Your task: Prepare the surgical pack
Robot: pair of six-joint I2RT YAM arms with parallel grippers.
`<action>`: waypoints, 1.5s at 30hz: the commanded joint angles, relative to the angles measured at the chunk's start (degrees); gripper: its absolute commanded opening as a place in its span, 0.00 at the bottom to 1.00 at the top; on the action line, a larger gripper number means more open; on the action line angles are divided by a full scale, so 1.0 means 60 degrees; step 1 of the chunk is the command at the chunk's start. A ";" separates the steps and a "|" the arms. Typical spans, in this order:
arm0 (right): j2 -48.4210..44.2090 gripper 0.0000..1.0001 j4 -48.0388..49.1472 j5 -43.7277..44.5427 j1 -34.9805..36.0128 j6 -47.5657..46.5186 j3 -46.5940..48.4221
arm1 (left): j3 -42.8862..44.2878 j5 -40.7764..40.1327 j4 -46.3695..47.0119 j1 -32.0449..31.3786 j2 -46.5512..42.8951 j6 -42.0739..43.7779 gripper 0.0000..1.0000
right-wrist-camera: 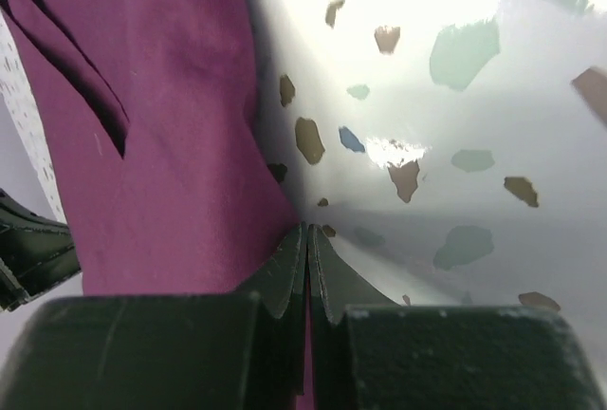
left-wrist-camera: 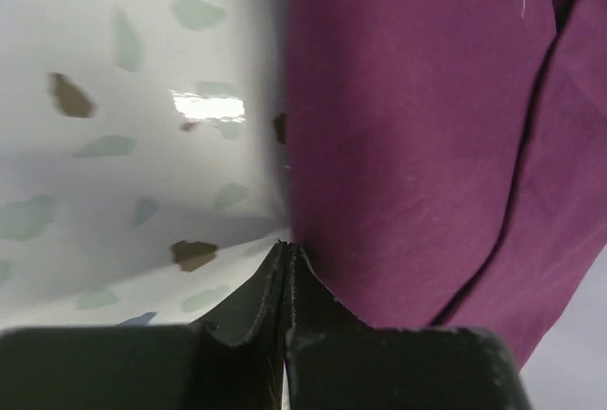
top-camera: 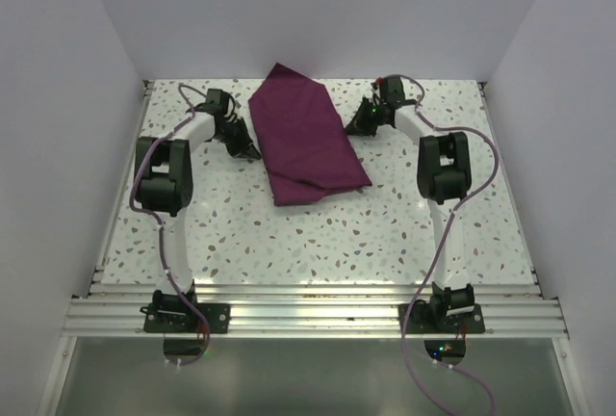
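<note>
Both shut | left hand (left-wrist-camera: 286,249) beside cloth (top-camera: 306,137) edge | right hand (right-wrist-camera: 307,232) pinching it

Both reaching forward (angled down), left end effector (left-wrist-camera: 286,247) and right end effector (right-wrist-camera: 307,230) closed.

cloth (top-camera: 308,137) on table (top-camera: 289,233), left end effector (top-camera: 248,151) at its left edge, right end effector (top-camera: 354,128) opposite

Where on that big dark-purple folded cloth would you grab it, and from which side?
I'd pinch its thin side edges, coming in low from outside on each side. The dark-purple folded cloth lies flat on the speckled table, so only the edges offer a lip; its middle is flat layers. The left tool and right tool sit shut right at those edges.
</note>
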 commanded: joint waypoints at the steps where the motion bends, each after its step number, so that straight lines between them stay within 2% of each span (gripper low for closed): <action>1: -0.0605 0.00 0.0172 -0.0567 0.0215 0.0059 -0.0648 | 0.0202 0.0610 0.0404 -0.0408 0.0160 -0.0160 0.00; 13: -0.2509 0.00 0.0801 -0.1154 0.0845 0.0571 -0.3519 | -0.0544 0.1064 0.0140 -0.0527 -0.0483 0.0163 0.00; 16: -0.3020 0.00 0.0408 -0.0791 0.0773 0.0412 -0.3858 | -0.0764 0.0496 -0.0269 -0.0498 -0.0892 0.0206 0.00; 20: -0.3009 0.00 -0.0382 -0.0188 0.0480 -0.0028 -0.3202 | -0.0693 -0.0312 -0.0824 -0.0176 -0.1348 0.0236 0.00; 24: -0.2643 0.00 -0.1233 0.0499 0.0231 -0.0569 -0.1739 | 0.0154 -0.1118 -0.1368 0.0322 -0.1276 0.0309 0.09; 27: -0.2262 0.00 -0.1526 0.0692 0.0143 -0.0877 -0.0745 | 0.0933 -0.1251 -0.1471 0.0586 -0.1013 0.0382 0.11; 30: -0.1647 0.00 -0.1369 0.0123 0.0143 -0.1039 0.0180 | 0.1315 -0.0024 -0.0581 0.0660 -0.0793 0.0353 0.11; 31: -0.1472 0.00 -0.1163 -0.0242 0.0143 -0.0996 0.0329 | 0.1257 0.0995 0.0496 0.0660 -0.0763 0.0193 0.12; 33: -0.0946 0.00 -0.0652 -0.1322 0.0143 -0.0792 0.0738 | 0.0877 0.2142 0.1716 0.0660 -0.0661 -0.0201 0.12; 34: -0.0754 0.00 -0.0039 -0.1678 0.0157 -0.0616 0.0828 | 0.0774 0.3047 0.2781 0.0645 -0.0558 -0.0682 0.09; 35: -0.0332 0.00 0.0199 -0.2392 0.0143 -0.0238 0.1060 | 0.0614 0.3404 0.3299 0.0616 -0.0354 -0.0890 0.08; 40: 0.0638 0.00 0.1635 -0.3116 0.0157 0.1068 0.1209 | 0.0743 0.4168 0.4430 0.0250 0.0539 -0.1404 0.05; 45: 0.1122 0.00 0.2588 -0.3293 0.0157 0.2007 0.0581 | 0.0715 0.3951 0.4214 0.0030 0.1404 -0.1566 0.01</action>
